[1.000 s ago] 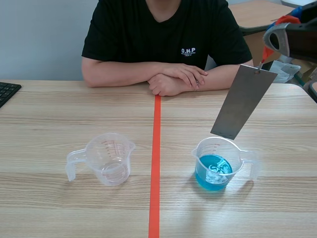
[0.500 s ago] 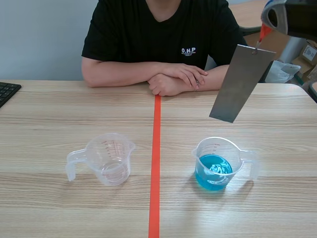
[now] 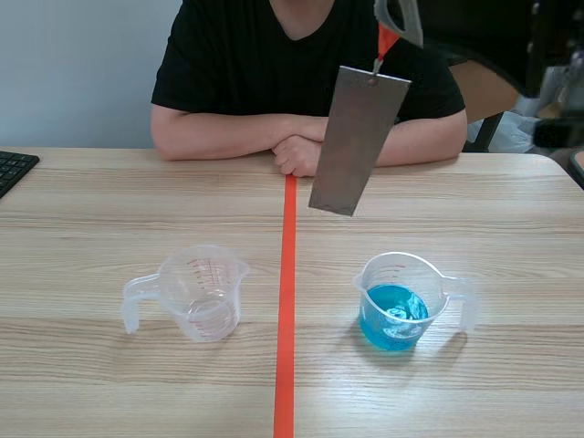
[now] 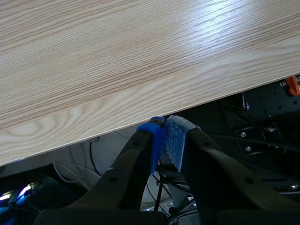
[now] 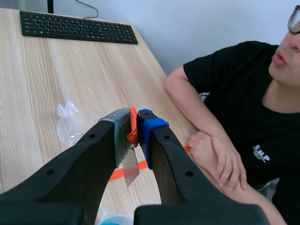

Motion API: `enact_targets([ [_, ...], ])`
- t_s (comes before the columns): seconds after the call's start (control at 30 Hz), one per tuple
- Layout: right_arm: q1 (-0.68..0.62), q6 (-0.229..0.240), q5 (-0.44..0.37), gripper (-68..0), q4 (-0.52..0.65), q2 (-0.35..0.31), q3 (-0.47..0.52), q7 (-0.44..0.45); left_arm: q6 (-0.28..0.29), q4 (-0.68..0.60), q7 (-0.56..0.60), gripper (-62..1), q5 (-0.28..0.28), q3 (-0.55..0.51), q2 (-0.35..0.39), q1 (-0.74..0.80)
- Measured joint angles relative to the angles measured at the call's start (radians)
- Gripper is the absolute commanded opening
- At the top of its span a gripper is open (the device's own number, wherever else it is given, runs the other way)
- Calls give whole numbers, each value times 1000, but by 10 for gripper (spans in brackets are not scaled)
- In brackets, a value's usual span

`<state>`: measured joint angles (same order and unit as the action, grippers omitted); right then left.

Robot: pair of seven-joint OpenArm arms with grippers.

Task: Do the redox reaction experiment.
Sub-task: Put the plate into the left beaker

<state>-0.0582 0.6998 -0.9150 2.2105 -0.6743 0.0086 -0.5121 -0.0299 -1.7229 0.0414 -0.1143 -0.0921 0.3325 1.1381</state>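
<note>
Swinging clear of the cup of blue liquid [image 3: 400, 303] it hung over 1 second ago, the metal plate [image 3: 358, 141] now dangles high above the orange line [image 3: 286, 292] down the bench [image 3: 100, 201], its tag [image 3: 387, 41] clamped in the right end effector [image 5: 136, 123], likely bound for the empty cup [image 3: 199, 292].

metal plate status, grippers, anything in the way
Left gripper shut, empty. Right gripper shut on orange tab of grey rectangular metal plate, hanging tilted. Person's folded arms on table beyond.
</note>
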Motion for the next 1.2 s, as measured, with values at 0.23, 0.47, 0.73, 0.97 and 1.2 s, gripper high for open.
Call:
enact_targets([
  [0.23, 112, -5, 105, -658, -29, 118, -175, -51, 0, 0, 0, -400, 0, 0, 0, 0],
  [0.47, 191, -16, 188, -658, -98, 232, -312, -65, 26, 0, -1, -370, 0, 0, 0, 0],
  [0.73, 269, -27, 282, -658, -158, 339, -449, -81, 36, 0, -7, -292, 0, 0, -10, 0],
  [0.97, 299, -34, 351, -658, -213, 409, -529, -98, 74, 0, -12, -193, 0, 0, -11, 0],
  [1.2, 304, -39, 419, -658, -231, 459, -592, -100, 80, 0, -20, -32, 0, 0, -11, 0],
])
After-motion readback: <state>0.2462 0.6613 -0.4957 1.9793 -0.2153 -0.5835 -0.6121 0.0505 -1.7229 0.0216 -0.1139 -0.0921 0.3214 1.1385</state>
